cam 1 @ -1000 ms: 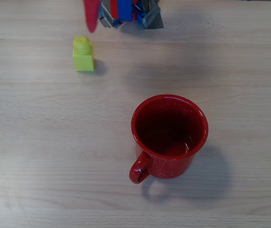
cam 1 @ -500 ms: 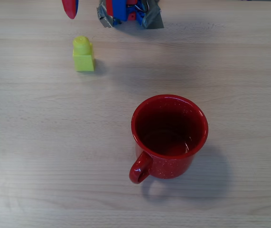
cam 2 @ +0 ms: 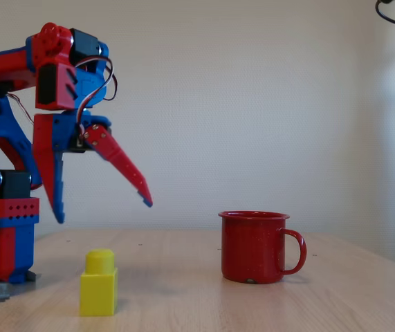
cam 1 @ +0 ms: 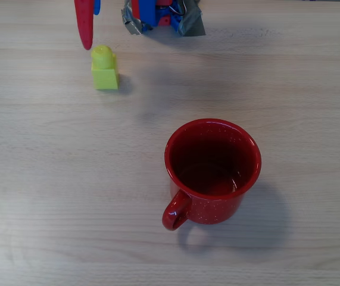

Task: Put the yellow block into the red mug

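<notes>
Approach step: your pincer [cam 2: 104,211] hangs wide open, empty, above the yellow block [cam 2: 99,283]; lower, then carry toward 4 o'clock, red mug [cam 1: 212,173].

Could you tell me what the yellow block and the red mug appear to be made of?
The yellow block looks like moulded plastic: smooth, uniform yellow-green, with a round stud on top. The red mug looks like enamelled metal, though glazed ceramic is possible: glossy red with tiny white speckles, a thin rim and highlights inside.

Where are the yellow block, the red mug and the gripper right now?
yellow block [cam 1: 105,74], overhead view, top face.
red mug [cam 2: 252,249], fixed view, outer wall.
gripper [cam 2: 104,211], fixed view, midway between the spread fingers.
</notes>
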Motion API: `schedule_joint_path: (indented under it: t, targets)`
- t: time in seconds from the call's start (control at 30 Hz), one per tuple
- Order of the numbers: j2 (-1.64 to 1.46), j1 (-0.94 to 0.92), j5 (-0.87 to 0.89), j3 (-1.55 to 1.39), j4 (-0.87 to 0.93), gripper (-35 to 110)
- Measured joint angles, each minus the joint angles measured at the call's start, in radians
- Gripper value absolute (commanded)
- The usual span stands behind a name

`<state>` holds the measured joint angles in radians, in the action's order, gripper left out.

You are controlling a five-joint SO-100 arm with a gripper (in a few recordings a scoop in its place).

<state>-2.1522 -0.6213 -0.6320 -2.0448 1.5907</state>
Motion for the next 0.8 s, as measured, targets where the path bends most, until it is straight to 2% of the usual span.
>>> schedule_joint_path:
  t: [0.4,0.8]
  targets:
    - [0.0,0.023,-0.005,-0.212,-0.224,48]
    - [0.067,0.078,0.063,-0.311,-0.436,48]
